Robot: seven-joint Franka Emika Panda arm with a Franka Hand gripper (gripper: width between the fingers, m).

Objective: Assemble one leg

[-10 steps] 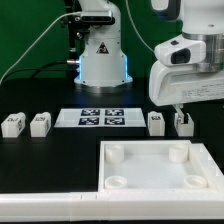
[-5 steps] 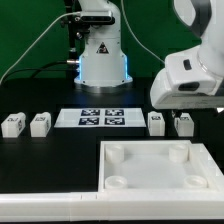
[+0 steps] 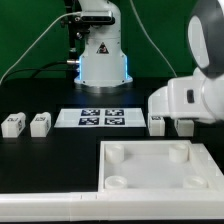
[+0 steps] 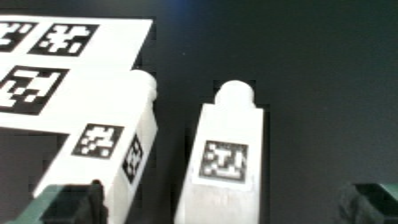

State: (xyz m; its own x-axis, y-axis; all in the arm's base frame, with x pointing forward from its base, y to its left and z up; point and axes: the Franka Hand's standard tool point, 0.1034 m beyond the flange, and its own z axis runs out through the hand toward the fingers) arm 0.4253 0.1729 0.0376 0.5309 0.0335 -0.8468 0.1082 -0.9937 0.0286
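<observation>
Evidently the step in hand is the reach for the first pick: the fingers (image 4: 63, 205) hang spread wide and hold nothing. In the wrist view the leg (image 4: 226, 150) lies on the dark worktop (image 3: 30, 165) in line with the gap between them, its tag face up. That leg is the outermost one toward the exterior view's right, where the arm's white housing hides only its top. A neighbouring leg (image 3: 157, 122) lies just beside it, between it and the marker board (image 3: 100, 118). The square plate (image 3: 150, 165) with its corner sockets waits nearer the camera, with no leg in it. By my reading, the next move calls for a straight drop until the fingertips stand either side of the leg. One finger has to enter the narrow lane between the two legs without nudging the neighbour, and only then should the fingers close. The wrist view cannot settle how much height is left. Against the frame a second ago, the arm is lower and its fingers further toward the exterior view's left, now covering part of the spot where that leg showed plainly. The neighbouring leg, the marker board and the plate lie where they did.
</observation>
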